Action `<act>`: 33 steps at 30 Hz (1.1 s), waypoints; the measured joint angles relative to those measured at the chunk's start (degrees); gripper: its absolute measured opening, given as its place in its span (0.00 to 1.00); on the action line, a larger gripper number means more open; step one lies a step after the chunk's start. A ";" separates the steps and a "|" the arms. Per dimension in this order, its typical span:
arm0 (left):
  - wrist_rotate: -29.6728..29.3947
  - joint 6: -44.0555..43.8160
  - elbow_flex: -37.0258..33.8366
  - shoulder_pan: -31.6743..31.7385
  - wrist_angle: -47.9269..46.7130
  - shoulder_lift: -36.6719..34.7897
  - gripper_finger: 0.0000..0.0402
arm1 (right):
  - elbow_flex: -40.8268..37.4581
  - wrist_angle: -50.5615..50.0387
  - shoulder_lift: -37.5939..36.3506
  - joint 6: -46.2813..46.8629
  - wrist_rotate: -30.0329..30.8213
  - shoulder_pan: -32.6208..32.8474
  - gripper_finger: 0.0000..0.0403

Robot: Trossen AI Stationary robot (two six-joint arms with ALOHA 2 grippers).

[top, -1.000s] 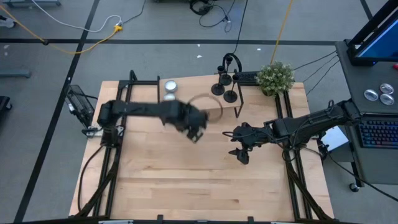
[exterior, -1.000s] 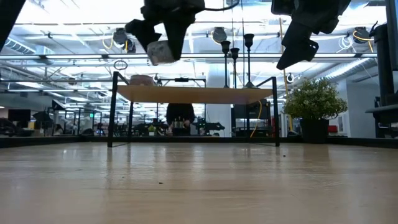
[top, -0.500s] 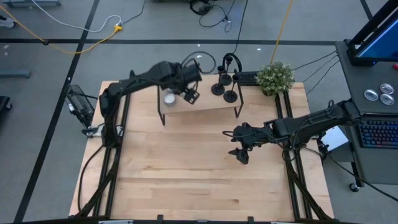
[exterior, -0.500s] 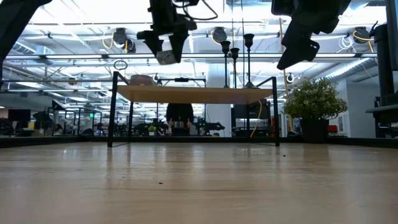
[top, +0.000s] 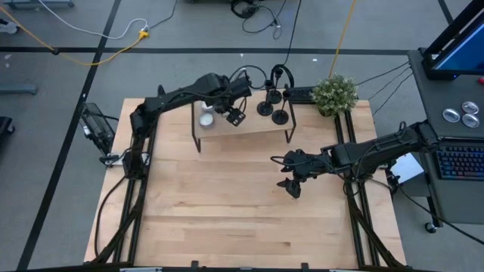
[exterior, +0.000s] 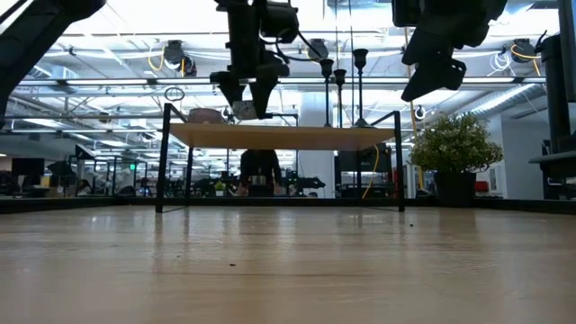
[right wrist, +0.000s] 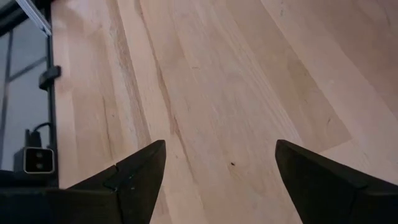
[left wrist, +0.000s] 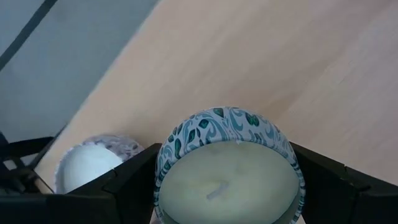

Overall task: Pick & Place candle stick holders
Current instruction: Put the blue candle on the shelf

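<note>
Left fingers point(left wrist: 124, 186) are clamped on a candle tin point(left wrist: 229, 168) with a blue-green leaf pattern and pale wax, one finger on each side of its wall. Left gripper point(top: 234, 115) hangs over the small raised shelf point(top: 257, 127) at the back of the bench point(top: 227, 204); in the low view the gripper point(exterior: 245, 97) sits just above the shelf top point(exterior: 288, 135). A white round candle point(top: 206, 119) lies on the shelf just beside the held tin, also seen in the left wrist view point(left wrist: 87, 168).

Right fingers point(right wrist: 134, 180) stand apart, nothing between them, only bare bench wood point(right wrist: 211, 93) below. Right gripper point(top: 290, 183) hovers over the bench's right-middle, well apart from the shelf; in the low view it hangs high at upper right point(exterior: 432, 76).

Candle stick holders point(top: 273, 106): black, upright on the shelf's right-hand part, close together near the back edge. Low view shows their thin stems and cups point(exterior: 343, 76) standing above the shelf top. They sit to the right of the left gripper, near but apart from it, and well apart from the right gripper. Neither gripper touches them.

A potted plant point(top: 334, 94) stands at the bench's back right corner, just beside the shelf end.
</note>
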 joint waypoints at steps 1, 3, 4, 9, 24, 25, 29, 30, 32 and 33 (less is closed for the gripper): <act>0.04 0.00 0.00 0.00 -0.67 0.40 0.75 | 0.00 -0.07 0.00 0.39 -0.03 0.00 0.73; 0.09 0.00 0.00 0.00 -2.29 1.20 0.77 | 0.00 0.01 0.01 1.14 -0.04 0.00 0.73; 0.14 0.01 0.00 0.00 -3.11 1.50 0.78 | 0.00 0.01 0.01 1.24 -0.04 0.00 0.73; 0.08 1.49 -0.02 0.00 -3.10 2.54 0.77 | 0.00 0.33 0.01 1.26 -0.04 0.00 0.73; -0.79 2.81 -0.02 0.24 -4.40 2.73 0.83 | 0.00 1.31 -0.01 2.74 -0.26 0.00 0.73; -0.81 2.86 -0.02 0.25 -4.48 2.73 0.83 | 0.00 1.31 -0.01 2.77 -0.26 0.00 0.73; -1.50 2.93 -0.02 0.26 -4.54 2.73 0.83 | 0.00 1.31 0.00 2.77 -0.27 0.00 0.73; -2.04 2.93 -0.02 0.26 -4.58 2.73 0.83 | 0.00 1.31 0.01 2.77 -0.26 0.00 0.73; -3.05 2.94 -0.02 0.27 -4.66 2.73 0.83 | 0.00 1.31 0.01 2.77 -0.26 0.00 0.73; -3.47 2.93 -0.02 0.28 -4.69 2.73 0.83 | 0.00 1.30 0.01 2.77 -0.26 0.00 0.73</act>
